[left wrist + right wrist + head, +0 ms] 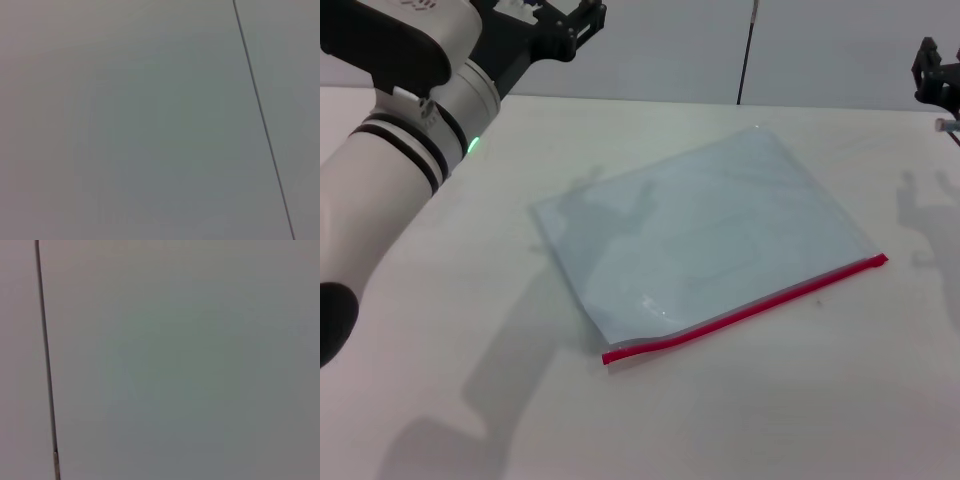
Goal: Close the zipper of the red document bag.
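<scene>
The red document bag (710, 235) lies flat in the middle of the white table, a translucent pale blue-grey pouch set at a slant. Its zipper (745, 312) is a thin red strip along the long edge nearest me. My left gripper (582, 22) hangs high at the far left, well above and behind the bag, open and holding nothing. Only part of my right gripper (938, 75) shows at the far right edge, raised and away from the bag. Both wrist views show only a plain wall.
The white table (740, 420) spreads wide around the bag on all sides. A thin dark vertical seam (748, 50) runs down the wall behind. My left arm (390, 170) fills the upper left of the head view.
</scene>
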Action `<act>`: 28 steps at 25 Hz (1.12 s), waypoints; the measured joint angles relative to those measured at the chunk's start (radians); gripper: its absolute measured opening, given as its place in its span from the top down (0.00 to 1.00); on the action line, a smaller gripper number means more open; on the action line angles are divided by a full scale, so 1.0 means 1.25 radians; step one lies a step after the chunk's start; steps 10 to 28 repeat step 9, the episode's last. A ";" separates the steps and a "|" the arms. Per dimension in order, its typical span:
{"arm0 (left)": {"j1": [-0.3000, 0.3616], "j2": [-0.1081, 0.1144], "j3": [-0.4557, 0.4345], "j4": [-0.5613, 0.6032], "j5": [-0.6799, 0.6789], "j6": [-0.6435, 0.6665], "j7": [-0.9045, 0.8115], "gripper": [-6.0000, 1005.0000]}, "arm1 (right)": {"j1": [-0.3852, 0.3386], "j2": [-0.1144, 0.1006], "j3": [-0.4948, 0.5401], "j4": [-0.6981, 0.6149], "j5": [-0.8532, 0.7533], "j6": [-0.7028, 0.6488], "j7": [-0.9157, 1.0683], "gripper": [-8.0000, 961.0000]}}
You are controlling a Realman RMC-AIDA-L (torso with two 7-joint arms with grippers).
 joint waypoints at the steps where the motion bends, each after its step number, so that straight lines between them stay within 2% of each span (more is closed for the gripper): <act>1: 0.000 0.000 0.000 0.000 0.000 0.000 0.000 0.17 | 0.000 0.000 -0.001 0.000 0.000 0.001 0.000 0.55; 28: 0.001 -0.001 0.000 0.001 0.000 0.000 -0.003 0.17 | 0.001 0.001 -0.006 0.010 0.000 0.005 -0.001 0.55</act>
